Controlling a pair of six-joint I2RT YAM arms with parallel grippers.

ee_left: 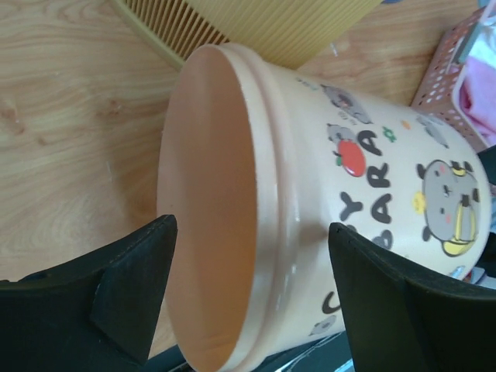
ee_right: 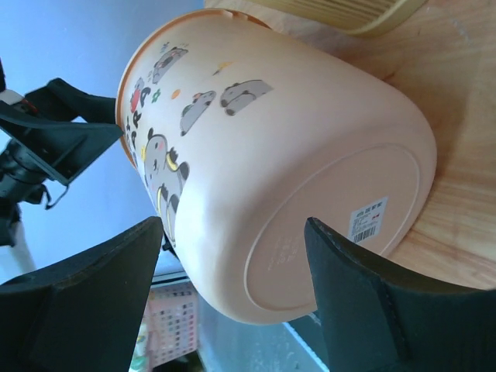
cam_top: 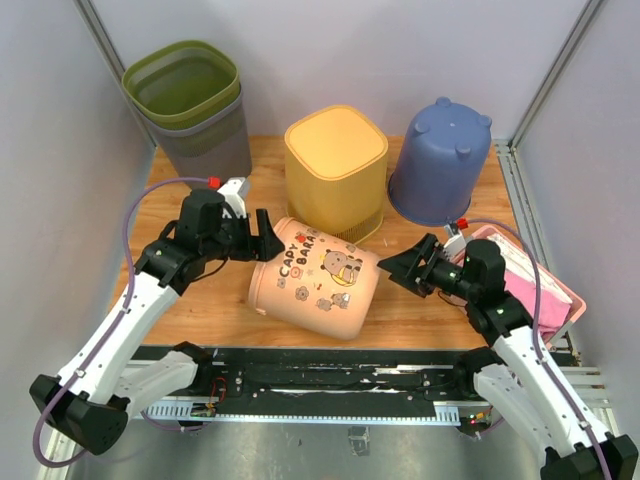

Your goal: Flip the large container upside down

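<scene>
- The peach bucket (cam_top: 315, 280) lies on its side on the wooden table (cam_top: 200, 300), mouth towards the left arm and flat bottom towards the right arm.
- It looks like thin, stiff plastic: probably light, smooth and slippery on the wall, and likely to roll.
- The thick rim (ee_left: 267, 232) at the mouth seems the best hold. The bottom edge (ee_right: 422, 167) offers only a push.
- The left gripper (cam_top: 262, 240) is spread wide at the rim, one finger (ee_left: 132, 287) in front of the mouth and the other outside the wall, grasping nothing.
- The right gripper (cam_top: 398, 270) is also spread, flanking the bottom. Whether it touches cannot be told.
- Just behind the bucket stands a yellow bin (cam_top: 335, 170), and a pink basket (cam_top: 560, 300) sits to its right.
</scene>
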